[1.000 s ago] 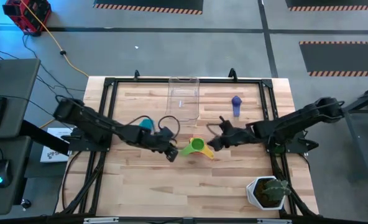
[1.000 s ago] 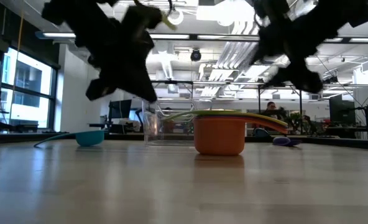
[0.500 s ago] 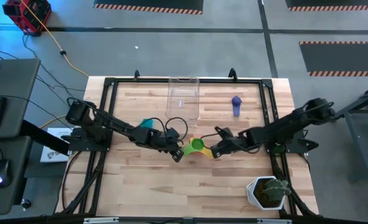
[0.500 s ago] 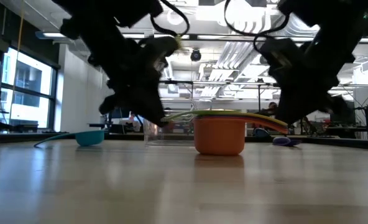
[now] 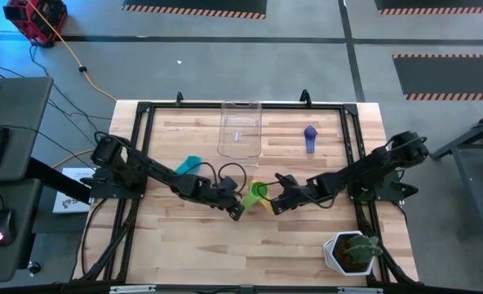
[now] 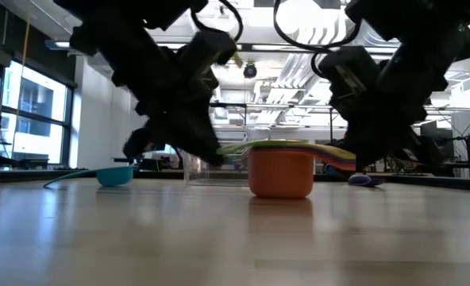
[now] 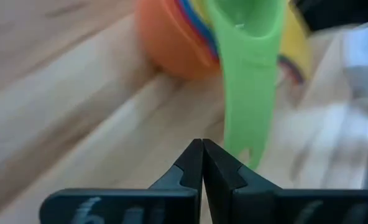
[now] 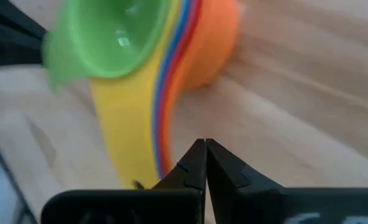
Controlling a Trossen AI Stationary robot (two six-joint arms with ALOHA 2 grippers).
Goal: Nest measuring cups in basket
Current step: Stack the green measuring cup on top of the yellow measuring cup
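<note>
**2 closed hands crowd the cup stack**

High view: the left hand (image 5: 236, 211) and right hand (image 5: 277, 204) flank the stack of cups (image 5: 259, 194) mid-table, well apart from the basket (image 5: 241, 127). A teal cup (image 5: 189, 164) and a purple cup (image 5: 310, 136) lie loose.

Low view: the orange cup (image 6: 280, 172) sits flat, handles fanning outward. A nudge could topple it.

Left wrist: fingers (image 7: 190, 171) pressed together just beside the green handle (image 7: 251, 99) — it could swing.

Right wrist: fingers (image 8: 193, 167) together, gripping nothing, at the yellow handle (image 8: 127, 134); a shove scatters the nest.
</note>
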